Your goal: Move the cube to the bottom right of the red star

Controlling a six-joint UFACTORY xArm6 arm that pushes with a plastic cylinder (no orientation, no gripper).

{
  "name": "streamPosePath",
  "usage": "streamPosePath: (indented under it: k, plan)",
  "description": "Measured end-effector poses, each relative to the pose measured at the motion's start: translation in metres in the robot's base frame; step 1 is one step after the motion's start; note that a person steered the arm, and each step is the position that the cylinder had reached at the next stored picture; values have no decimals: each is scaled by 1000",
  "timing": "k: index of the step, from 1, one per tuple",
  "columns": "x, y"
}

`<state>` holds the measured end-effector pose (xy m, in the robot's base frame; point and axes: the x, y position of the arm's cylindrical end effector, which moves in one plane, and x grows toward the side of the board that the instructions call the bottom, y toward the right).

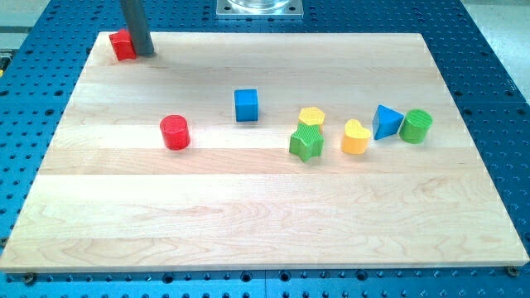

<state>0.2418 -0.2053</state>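
Broadly, the wooden desk (248, 223) fills most of my view, resting on a blue perforated base (497, 66). My rod (135, 21) comes down at the view's top left, and my tip (143, 53) sits at that corner of the desk, touching the right side of the red star (123, 45). No end effector is fitted, only this rod, so nothing is grasped. The blue cube (246, 105) stands near the middle, well apart from the star and from my tip, toward the view's right and lower. A red cylinder (175, 132) lies left of the cube. Right of it cluster a green star (306, 142), a yellow block (311, 116) touching it, a yellow heart (355, 137), a blue triangle (386, 121) and a green cylinder (415, 126).
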Motion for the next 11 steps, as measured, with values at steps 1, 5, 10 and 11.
streamPosePath:
  k: [1, 5, 10, 11]
  plan:
    - [19, 65]
    - [144, 191]
    - [148, 56]
    - [119, 46]
